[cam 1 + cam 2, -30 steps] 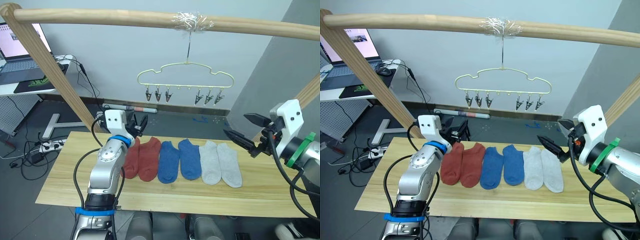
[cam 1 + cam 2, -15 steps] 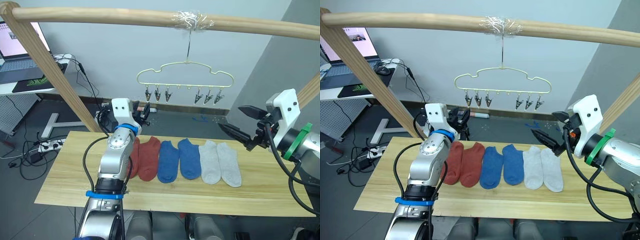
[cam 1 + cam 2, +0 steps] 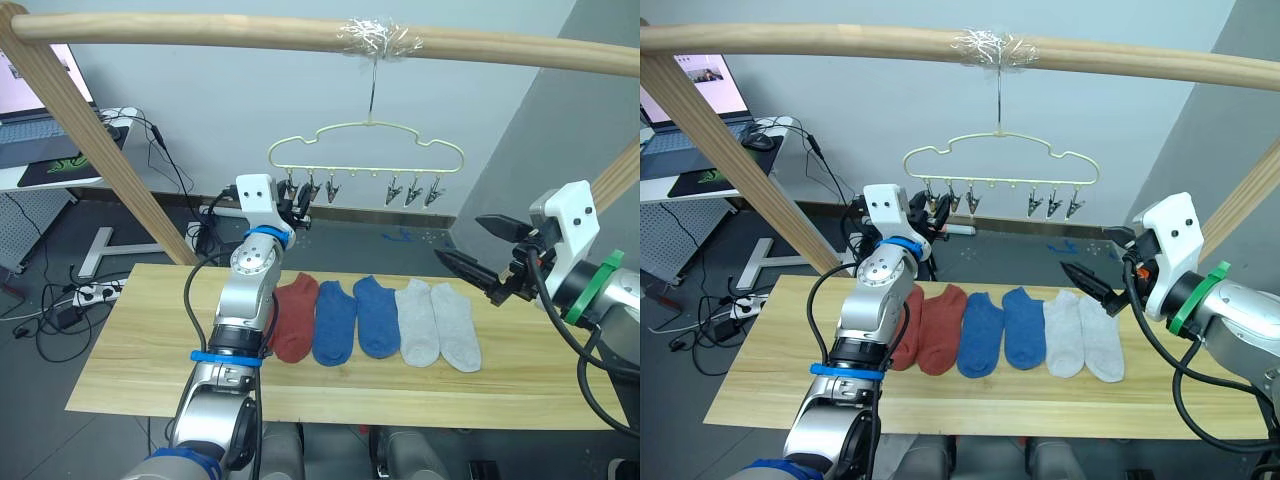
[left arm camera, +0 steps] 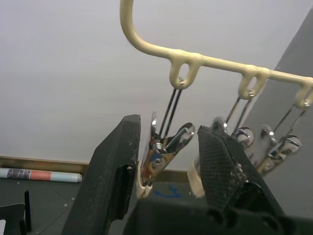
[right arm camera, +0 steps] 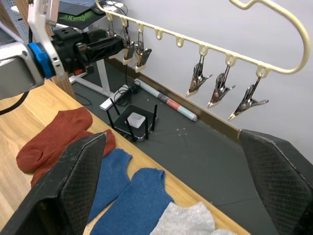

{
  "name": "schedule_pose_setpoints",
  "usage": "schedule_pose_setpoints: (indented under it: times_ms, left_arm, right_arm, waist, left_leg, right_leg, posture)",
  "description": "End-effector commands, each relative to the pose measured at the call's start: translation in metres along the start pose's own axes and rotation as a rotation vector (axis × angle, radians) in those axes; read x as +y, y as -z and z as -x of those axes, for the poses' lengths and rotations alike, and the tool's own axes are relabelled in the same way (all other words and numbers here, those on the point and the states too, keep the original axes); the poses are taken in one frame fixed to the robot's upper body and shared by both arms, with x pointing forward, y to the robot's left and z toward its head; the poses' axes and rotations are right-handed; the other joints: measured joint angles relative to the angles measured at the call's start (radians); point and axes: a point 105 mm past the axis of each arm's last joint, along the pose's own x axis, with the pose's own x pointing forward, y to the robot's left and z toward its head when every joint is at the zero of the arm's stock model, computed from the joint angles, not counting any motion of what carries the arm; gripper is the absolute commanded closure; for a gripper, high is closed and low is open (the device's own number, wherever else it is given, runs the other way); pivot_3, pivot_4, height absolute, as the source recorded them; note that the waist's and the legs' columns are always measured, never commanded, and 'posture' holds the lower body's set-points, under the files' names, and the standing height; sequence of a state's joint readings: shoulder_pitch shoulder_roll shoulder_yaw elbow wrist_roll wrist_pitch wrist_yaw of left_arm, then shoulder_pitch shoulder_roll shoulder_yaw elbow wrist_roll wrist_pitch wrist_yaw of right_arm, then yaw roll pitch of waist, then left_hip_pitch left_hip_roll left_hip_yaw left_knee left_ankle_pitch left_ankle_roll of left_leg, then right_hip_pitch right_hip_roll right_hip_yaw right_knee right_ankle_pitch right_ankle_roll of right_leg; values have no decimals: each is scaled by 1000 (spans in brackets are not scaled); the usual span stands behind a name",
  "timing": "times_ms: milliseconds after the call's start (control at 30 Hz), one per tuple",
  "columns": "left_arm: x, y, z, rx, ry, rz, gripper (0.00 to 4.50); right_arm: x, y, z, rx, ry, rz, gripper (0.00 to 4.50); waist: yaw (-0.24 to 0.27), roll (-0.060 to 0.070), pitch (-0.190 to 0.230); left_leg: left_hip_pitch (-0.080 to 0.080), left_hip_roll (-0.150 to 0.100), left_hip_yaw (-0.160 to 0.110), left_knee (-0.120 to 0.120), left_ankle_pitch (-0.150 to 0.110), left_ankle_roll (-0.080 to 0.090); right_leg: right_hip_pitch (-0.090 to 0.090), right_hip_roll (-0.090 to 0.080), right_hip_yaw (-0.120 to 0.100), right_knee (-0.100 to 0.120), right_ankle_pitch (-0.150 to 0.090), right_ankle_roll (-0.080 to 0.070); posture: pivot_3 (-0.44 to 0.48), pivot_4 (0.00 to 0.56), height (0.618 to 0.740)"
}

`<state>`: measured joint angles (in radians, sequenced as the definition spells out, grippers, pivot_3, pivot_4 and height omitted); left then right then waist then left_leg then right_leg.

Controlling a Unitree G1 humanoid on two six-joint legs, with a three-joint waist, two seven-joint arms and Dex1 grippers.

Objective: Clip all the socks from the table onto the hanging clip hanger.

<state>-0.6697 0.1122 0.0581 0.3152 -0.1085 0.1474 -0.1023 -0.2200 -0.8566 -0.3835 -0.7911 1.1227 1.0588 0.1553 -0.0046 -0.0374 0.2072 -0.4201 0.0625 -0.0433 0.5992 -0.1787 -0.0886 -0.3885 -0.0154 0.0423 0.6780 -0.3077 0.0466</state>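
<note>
Left gripper (image 4: pixel 166 161) raised at clip hanger (image 3: pixel 365 150), fingers spread around leftmost silver clip (image 4: pixel 164 154), not pinching | right gripper (image 3: pixel 478 258) wide open, empty, above table's (image 3: pixel 140 340) right end | socks (image 3: pixel 378 318) lie in row mid-table

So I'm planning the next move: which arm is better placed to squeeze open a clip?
Left. The left gripper is raised at the hanger, open, its fingers either side of the end clip. The right gripper, also open, is held high above the table, off to the right.
</note>
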Motion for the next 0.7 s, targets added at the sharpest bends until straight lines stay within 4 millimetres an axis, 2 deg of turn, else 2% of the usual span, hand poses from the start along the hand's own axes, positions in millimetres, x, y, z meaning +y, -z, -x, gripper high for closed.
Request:
schedule_pose_setpoints:
  times_ms: [33, 700]
  left_arm:
    - [2, -17, -5, -68, -16, -11, 2408]
    - [4, -23, -11, -94, -20, 8, 2408]
  right_arm:
    - [2, -10, 7, -37, 19, 38, 0]
    - [4, -7, 9, -31, 29, 15, 0]
  waist:
    - [-1, 0, 1]
    - [-5, 0, 20]
  left_leg:
    - [0, 0, 0, 0, 0, 0]
    - [-1, 0, 0, 0, 0, 0]
  right_leg:
    - [0, 0, 0, 0, 0, 0]
    - [0, 0, 0, -1, 0, 1]
  posture:
    - [-45, 221, 740]
    - [-48, 228, 740]
